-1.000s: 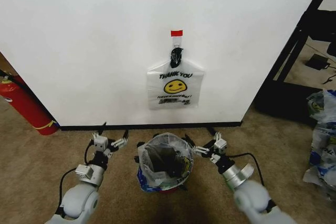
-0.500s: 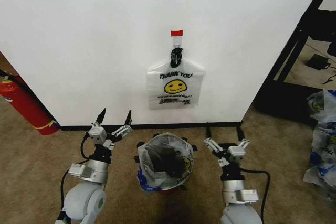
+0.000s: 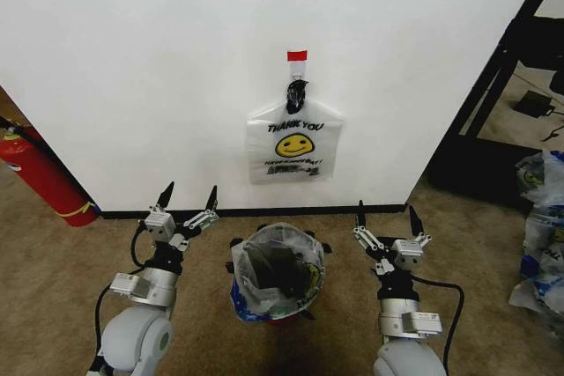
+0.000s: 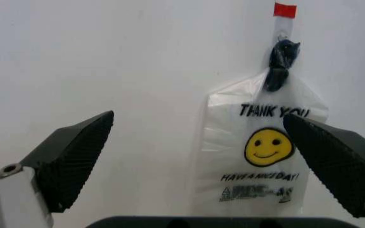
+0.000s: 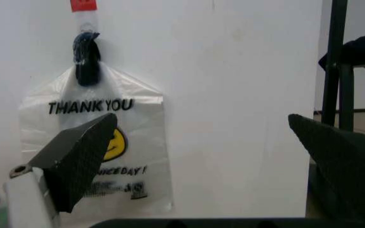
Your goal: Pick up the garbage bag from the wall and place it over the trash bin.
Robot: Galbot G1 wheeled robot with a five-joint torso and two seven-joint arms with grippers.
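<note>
Fingers of both grippers, left gripper and right gripper, spread wide, empty, flanking small round black trash bin, below thin translucent white plastic garbage bag hook-hung for grasping.

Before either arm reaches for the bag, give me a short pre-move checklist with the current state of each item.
1. Bag hanging on the hook under the red tape: ok.
2. Left tool open, empty, aimed at the wall: ok.
3. Right tool open, empty, aimed at the wall: ok.
4. Path from both tools up to the bag unobstructed: ok.
5. Bin directly below the bag, between the arms: ok.
6. Bin ready for a bag: not ok, a plastic liner with dark contents already covers it.
</note>
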